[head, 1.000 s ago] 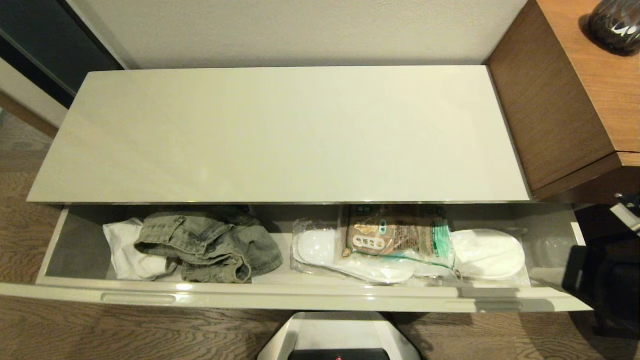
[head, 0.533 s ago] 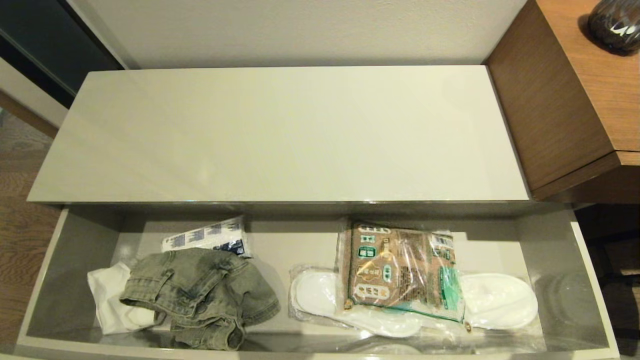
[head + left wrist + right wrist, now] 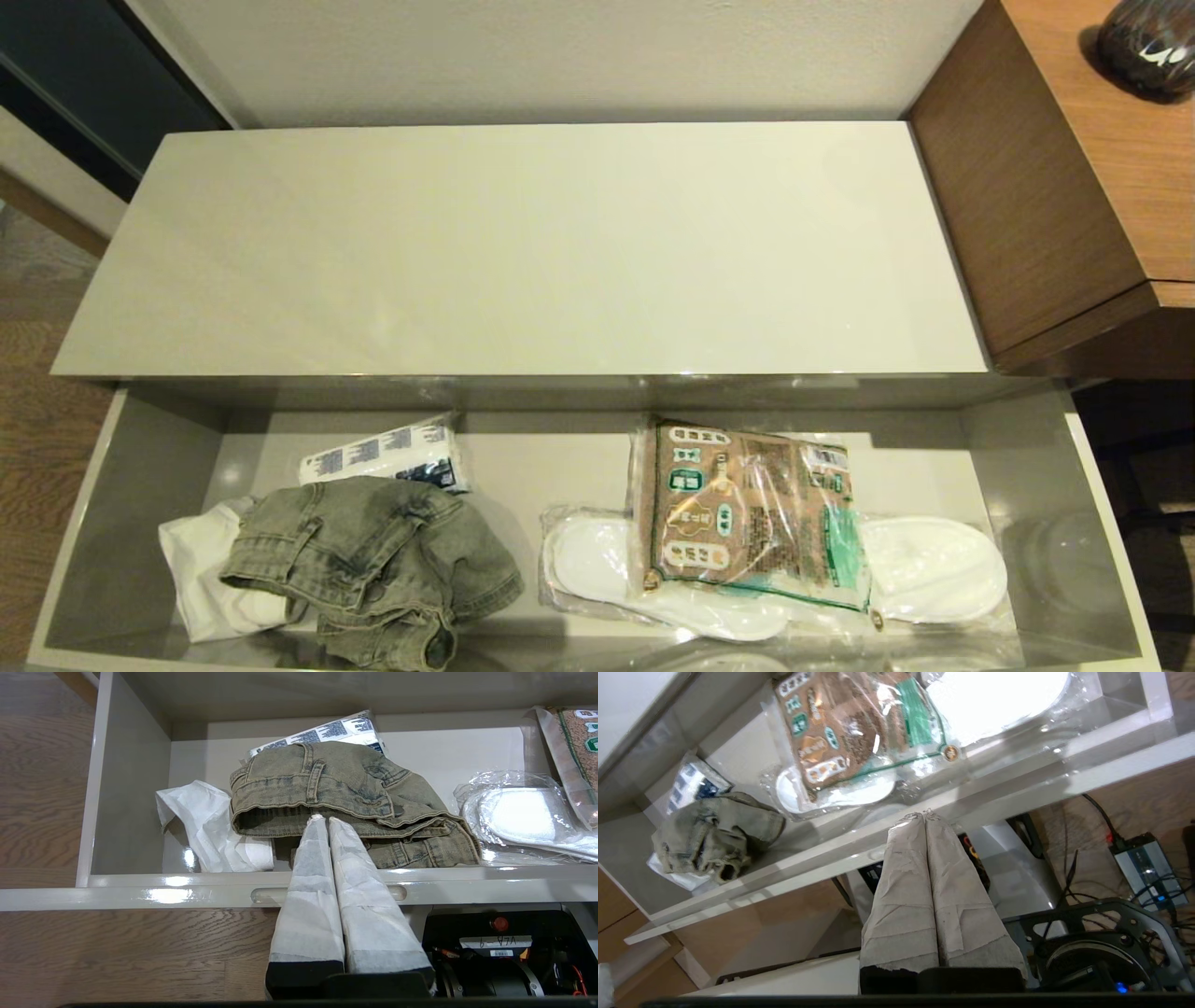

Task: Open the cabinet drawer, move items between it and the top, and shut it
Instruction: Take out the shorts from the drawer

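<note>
The cabinet drawer stands pulled far out below the cream-white top, which is bare. The crumpled grey-green denim garment lies in the drawer's left half. Neither gripper shows in the head view. In the left wrist view my left gripper is shut and empty, reaching over the drawer's front panel and its notch, its tips just short of the denim. In the right wrist view my right gripper is shut and empty, by the drawer's front edge.
Also in the drawer are a small white cloth beside the denim, a blue-and-white printed packet behind it, plastic-wrapped white slippers and a brown packet on them. A brown wood desk stands at the right.
The drawer has slid much further out toward me, uncovering the blue-and-white packet. The dark arm at the right edge has left the head view.
</note>
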Robot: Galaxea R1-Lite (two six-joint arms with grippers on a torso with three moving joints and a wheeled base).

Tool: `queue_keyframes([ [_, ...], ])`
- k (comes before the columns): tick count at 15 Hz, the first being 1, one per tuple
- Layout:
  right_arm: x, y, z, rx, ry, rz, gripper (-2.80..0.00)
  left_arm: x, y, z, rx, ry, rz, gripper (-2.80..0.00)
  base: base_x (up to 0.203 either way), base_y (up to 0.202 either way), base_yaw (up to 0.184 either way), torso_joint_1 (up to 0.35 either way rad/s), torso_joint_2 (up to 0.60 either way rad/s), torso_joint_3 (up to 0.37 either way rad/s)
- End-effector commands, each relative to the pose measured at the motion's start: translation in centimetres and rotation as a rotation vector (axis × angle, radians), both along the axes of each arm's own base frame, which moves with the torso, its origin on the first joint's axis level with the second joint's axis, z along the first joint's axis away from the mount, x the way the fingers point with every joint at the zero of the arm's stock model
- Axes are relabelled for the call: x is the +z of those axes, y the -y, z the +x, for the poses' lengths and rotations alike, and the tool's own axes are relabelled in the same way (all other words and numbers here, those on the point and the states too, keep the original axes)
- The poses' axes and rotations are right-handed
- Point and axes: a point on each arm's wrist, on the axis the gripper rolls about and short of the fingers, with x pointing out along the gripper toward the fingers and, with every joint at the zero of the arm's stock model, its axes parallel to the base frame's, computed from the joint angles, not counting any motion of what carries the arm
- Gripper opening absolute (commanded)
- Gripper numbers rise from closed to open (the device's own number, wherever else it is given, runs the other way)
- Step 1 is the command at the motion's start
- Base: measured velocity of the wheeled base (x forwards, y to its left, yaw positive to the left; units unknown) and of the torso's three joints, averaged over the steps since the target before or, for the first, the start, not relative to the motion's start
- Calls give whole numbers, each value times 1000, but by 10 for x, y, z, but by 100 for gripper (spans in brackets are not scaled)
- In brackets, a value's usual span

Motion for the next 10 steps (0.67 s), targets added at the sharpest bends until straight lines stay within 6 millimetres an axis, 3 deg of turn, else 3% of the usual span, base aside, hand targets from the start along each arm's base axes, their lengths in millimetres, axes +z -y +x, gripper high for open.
queue_keyframes([
  [1, -1, 2, -5, -33, 21, -10, -280, 0, 0, 0, 1, -1, 0, -280, 0, 0, 0, 0, 0, 0],
  [4, 6, 8, -31, -144, 67, -28, -280, 0, 0, 0, 1, -1, 0, -280, 0, 0, 0, 0, 0, 0],
  [7, 26, 9, -81, -97, 110, 15, -280, 0, 0, 0, 1, -1, 0, -280, 0, 0, 0, 0, 0, 0],
  [8, 23, 9, -92, -76, 135, 1, -280, 0, 0, 0, 1, -1, 0, -280, 0, 0, 0, 0, 0, 0],
  [10, -3, 8, -100, -31, 103, -74, -280, 0, 0, 0, 2, -3, 0, -280, 0, 0, 0, 0, 0, 0],
])
